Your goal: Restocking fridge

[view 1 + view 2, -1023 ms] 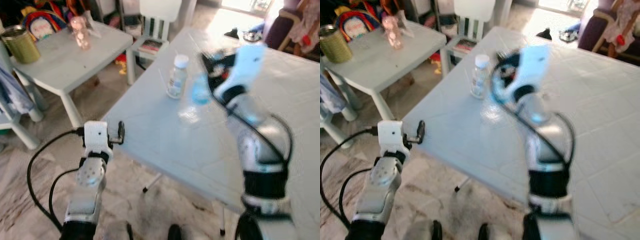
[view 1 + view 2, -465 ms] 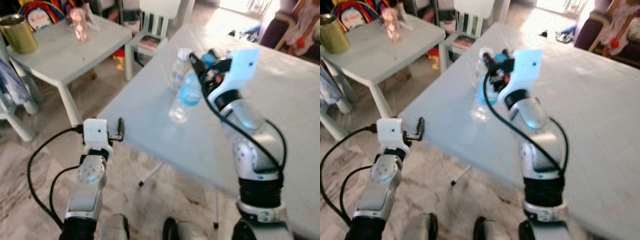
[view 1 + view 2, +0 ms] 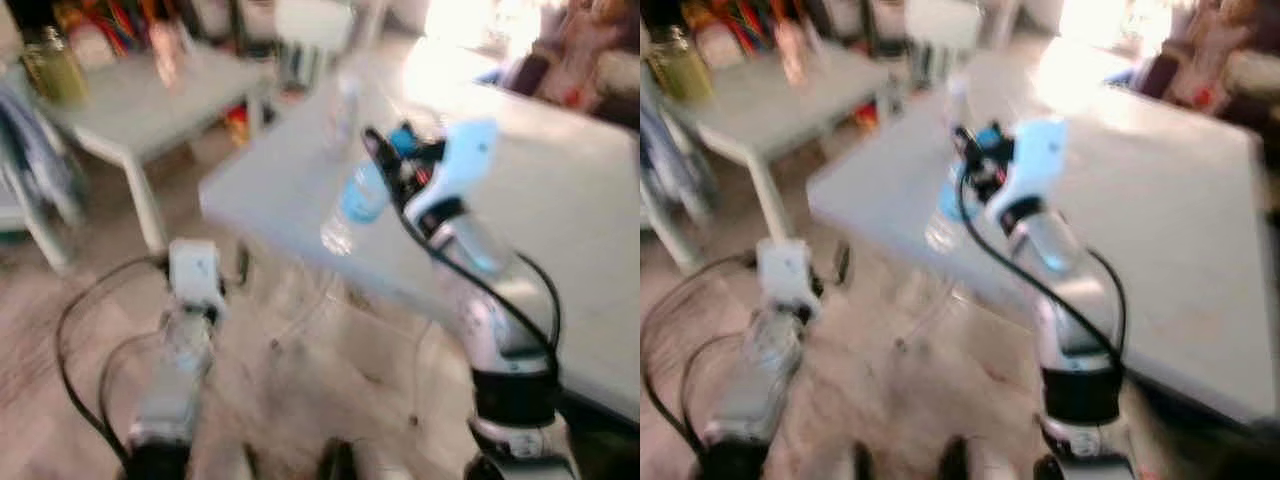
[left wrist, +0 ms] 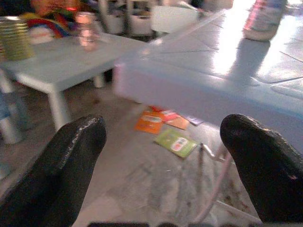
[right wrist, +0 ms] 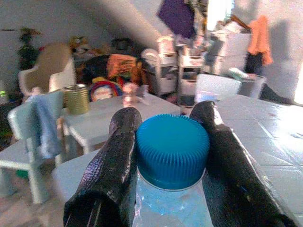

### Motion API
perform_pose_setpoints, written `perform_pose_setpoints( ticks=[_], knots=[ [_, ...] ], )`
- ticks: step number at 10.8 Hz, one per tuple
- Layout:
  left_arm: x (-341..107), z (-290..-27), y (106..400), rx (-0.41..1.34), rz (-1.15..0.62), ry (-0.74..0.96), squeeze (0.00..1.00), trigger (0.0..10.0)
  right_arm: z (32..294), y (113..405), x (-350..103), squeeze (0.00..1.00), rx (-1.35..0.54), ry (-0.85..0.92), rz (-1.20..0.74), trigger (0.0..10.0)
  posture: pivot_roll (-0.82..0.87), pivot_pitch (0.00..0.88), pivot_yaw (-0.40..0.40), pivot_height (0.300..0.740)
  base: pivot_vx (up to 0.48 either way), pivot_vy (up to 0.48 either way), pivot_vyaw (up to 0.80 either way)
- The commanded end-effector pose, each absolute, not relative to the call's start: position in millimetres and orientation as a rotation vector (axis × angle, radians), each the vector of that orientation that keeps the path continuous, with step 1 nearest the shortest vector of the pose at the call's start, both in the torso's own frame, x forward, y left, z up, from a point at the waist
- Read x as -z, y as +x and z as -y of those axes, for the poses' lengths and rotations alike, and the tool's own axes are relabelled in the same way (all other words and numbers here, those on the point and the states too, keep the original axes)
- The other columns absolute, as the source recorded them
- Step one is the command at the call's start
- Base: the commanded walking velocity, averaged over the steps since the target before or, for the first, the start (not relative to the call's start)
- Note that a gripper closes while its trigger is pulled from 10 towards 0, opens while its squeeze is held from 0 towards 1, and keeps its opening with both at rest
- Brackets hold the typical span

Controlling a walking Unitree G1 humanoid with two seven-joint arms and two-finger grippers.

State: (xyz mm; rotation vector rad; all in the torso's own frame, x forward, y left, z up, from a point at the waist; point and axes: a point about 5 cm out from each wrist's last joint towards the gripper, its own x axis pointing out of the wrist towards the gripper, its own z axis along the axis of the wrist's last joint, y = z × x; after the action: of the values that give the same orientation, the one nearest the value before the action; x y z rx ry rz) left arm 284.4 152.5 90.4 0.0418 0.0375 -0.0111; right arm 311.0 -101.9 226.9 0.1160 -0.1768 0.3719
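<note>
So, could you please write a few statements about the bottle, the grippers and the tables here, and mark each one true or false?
1. The right gripper is clamped on the neck of a clear plastic bottle with a blue cap. True.
2. The left gripper holds a green tin. False: its fingers are spread apart with nothing between them, pointing past the edge of the large pale grey table.
3. The held bottle stands on the table. False: it is lifted off the top.
4. A second, white-capped bottle stands on the large table. True.
5. A gold-coloured tin stands on the small white side table. True.
</note>
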Motion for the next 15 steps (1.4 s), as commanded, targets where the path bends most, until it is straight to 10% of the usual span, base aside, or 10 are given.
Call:
perform_pose_setpoints(
  ticks=[1,9,15],
  knots=[
    [-86,-152,282,0.005,-0.055,0.043,0.00,10.0,103,313,-215,0.00,-0.375,0.105,0.116,10.0,0.13,0.073,-0.077,0.740,-0.322,0.000,0.00],
    [-36,-182,252,-0.016,-0.173,0.175,0.00,10.0,117,289,-127,0.00,-0.399,-0.044,0.036,10.0,0.14,0.034,-0.071,0.740,-0.077,0.000,0.55],
    [-57,-180,282,0.126,-0.046,0.305,0.00,10.0,117,288,-104,0.00,-0.412,-0.119,0.065,10.0,0.15,0.000,-0.078,0.740,0.000,0.000,0.80]
  ],
)
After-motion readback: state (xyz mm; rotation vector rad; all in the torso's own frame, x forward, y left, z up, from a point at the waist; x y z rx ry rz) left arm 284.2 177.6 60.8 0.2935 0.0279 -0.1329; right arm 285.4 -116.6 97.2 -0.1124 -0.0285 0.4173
